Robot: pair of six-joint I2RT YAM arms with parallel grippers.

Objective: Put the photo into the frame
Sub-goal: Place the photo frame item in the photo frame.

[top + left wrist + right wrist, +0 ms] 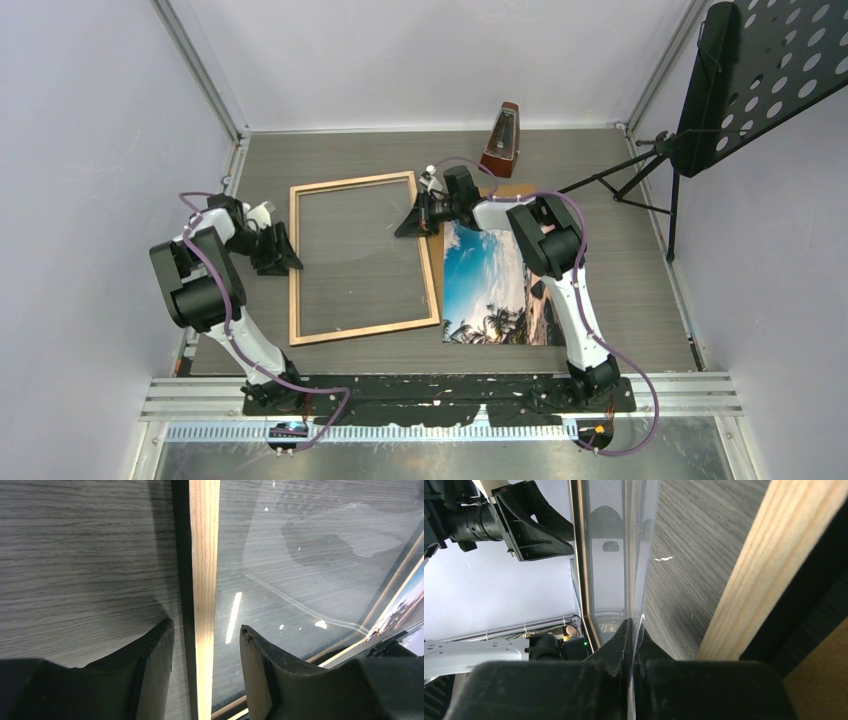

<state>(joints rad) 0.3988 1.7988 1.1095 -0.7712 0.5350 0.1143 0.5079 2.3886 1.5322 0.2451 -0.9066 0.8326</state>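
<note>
Photo (487,280) lies face up on the grey desk (620,290). It is a large glossy print of a beach, with blue sky and white clouds at its far end and dark palms and sand at its near end. It rests on a brown board (516,189) that shows past its far edge. Just to its left, long sides running the same way, lies the frame (362,330), a large rectangle with a thin border. Its light wood-coloured face is up, and the desk's grain shows through its clear pane (310,555). Whether the photo's left edge touches the frame's right rail cannot be told. The left jaws stand apart, one finger on each side of the frame's left rail partway along it. The wooden strip runs up between them, and the inner finger is clear of the wood. The whole width of the frame lies between these jaws and the photo. The right jaws sit at the frame's right rail near its far corner, just beyond the photo's far left corner. They are pressed together, and in the right wrist view the thin edge of the pane appears pinched between their tips, with the wooden rail just beside them.
</note>
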